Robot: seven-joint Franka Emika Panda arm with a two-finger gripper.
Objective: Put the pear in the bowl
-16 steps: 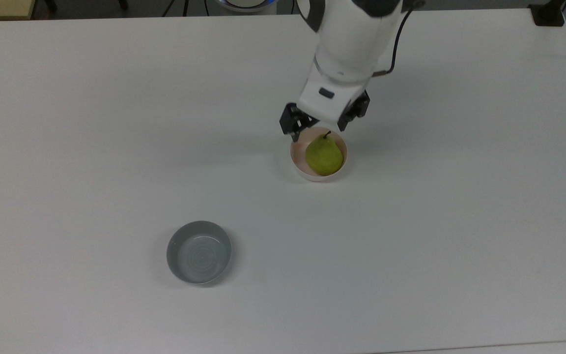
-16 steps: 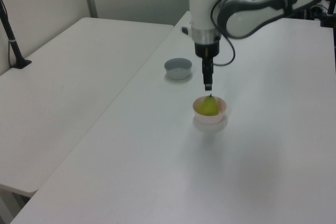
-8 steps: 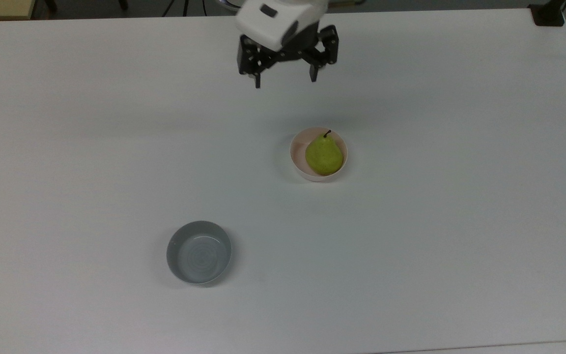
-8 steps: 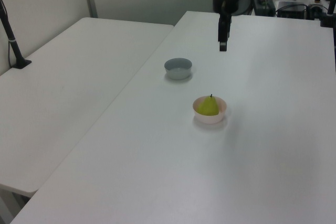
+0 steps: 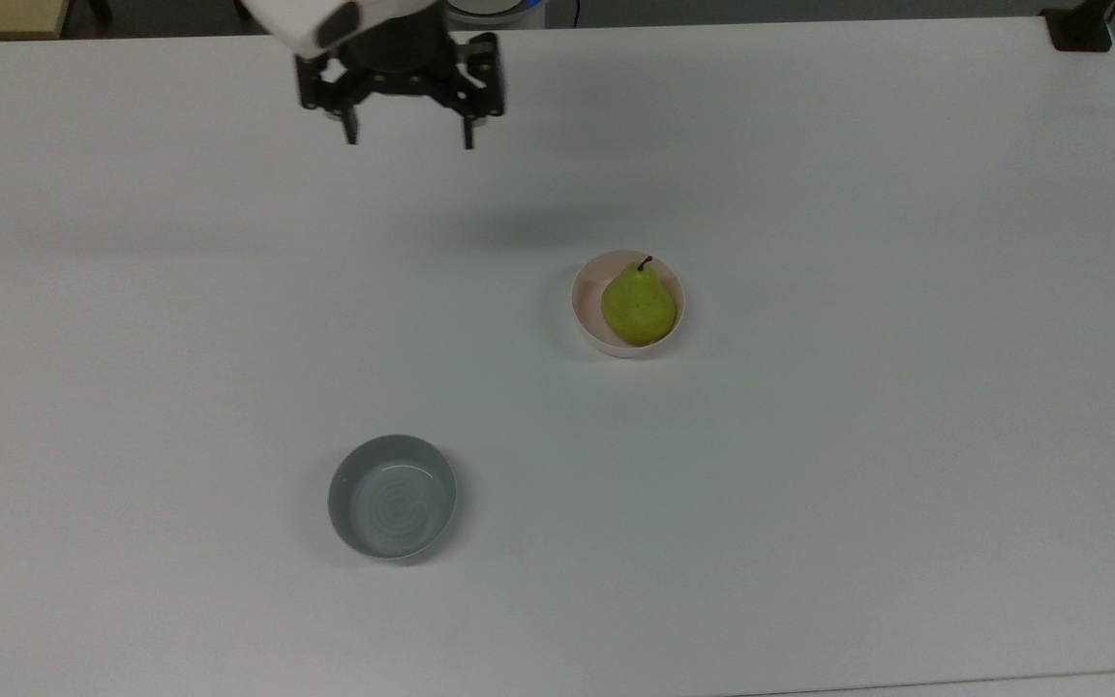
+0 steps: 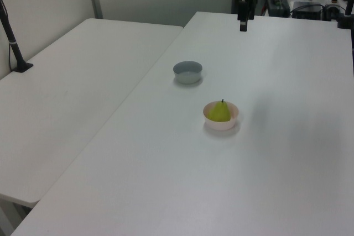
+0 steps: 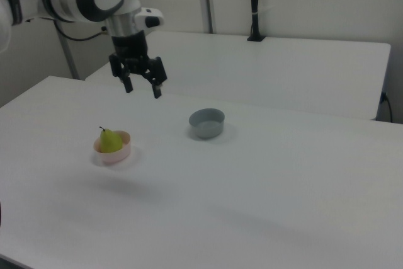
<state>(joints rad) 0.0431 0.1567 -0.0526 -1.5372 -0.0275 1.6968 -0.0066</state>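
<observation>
— So, how far is the task, in your judgement?

— It looks finished to me. The pear (image 5: 637, 306) lies inside the bowl (image 5: 586, 308), with its stem pointing toward the top view's upper edge, and nothing touches it. The gripper (image 5: 406, 136) hangs in the air near the far edge of the table (image 5: 809, 484), well apart from the bowl, and its two fingers stand wide apart with nothing between them.

— Is anything left to do?

— I think not, except maybe for the arm to go to rest.

— What are the things like?

— The pear is yellow-green, broad at the bottom and narrow at the neck, with a short dark stem. Its skin seems slightly speckled, but I am not sure at this distance. The bowl is small and round, pale pink inside and whitish outside, smooth and probably hard. The grey bowl (image 5: 392, 497) stands empty, well apart, with faint rings on its bottom. The table is white and matte.
</observation>
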